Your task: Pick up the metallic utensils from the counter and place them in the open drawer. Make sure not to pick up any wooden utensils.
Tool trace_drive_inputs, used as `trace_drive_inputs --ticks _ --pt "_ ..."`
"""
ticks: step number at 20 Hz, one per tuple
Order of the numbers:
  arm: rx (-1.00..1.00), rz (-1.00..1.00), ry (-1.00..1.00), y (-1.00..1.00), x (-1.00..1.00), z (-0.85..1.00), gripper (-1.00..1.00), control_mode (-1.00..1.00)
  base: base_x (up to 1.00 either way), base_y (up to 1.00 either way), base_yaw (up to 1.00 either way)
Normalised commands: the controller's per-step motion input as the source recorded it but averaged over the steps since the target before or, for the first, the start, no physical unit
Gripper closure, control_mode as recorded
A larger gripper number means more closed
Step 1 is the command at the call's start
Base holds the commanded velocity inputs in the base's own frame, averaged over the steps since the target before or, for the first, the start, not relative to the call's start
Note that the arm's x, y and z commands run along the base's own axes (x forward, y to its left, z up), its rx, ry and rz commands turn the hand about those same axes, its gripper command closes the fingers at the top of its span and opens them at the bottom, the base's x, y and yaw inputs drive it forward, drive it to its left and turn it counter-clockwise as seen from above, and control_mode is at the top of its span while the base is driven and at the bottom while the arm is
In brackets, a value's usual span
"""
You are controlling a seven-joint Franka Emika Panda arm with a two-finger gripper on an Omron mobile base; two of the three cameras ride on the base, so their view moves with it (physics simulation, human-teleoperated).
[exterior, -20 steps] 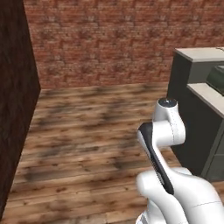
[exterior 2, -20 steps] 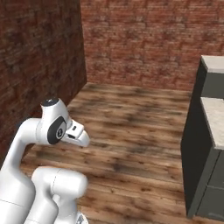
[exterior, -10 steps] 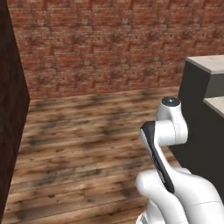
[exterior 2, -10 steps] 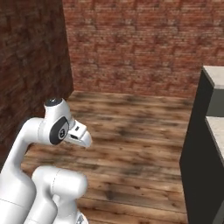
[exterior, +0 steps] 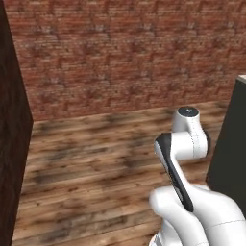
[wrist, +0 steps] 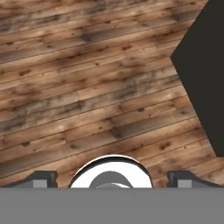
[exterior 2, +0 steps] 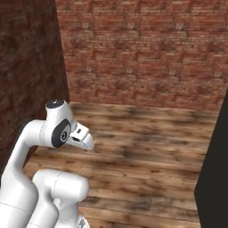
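Judging from these views, you have the whole task left: from left to right you see a dark wall [exterior: 12, 158], wooden floor [exterior: 96, 163] under a brick wall [exterior: 125, 53], then a dark cabinet side [exterior: 230, 149] with a pale sliver of bench [exterior: 241, 78] above. The hand [wrist: 111, 178] hangs over the floor, spread wide and holding nothing. The utensils and drawer lie somewhere beyond these frames.

White arm [exterior: 185, 158] rising from the lower right, folded at its dark joint, red brick wall [exterior: 125, 53] across the back, wooden plank floor [exterior: 96, 173] below, dark wall [exterior: 12, 158] at left, dark cabinet side [exterior: 230, 144] at the right edge
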Motion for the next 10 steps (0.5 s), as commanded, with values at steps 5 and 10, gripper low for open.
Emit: trace_drive_inputs --ticks 5,10 --pt "0.0 0.0 0.0 0.0 0.0 0.0 -1.0 1.0 1.0 0.68 -0.1" --pt "0.0 0.0 0.0 0.0 0.0 0.0 -1.0 1.0 1.0 0.54 -0.3"
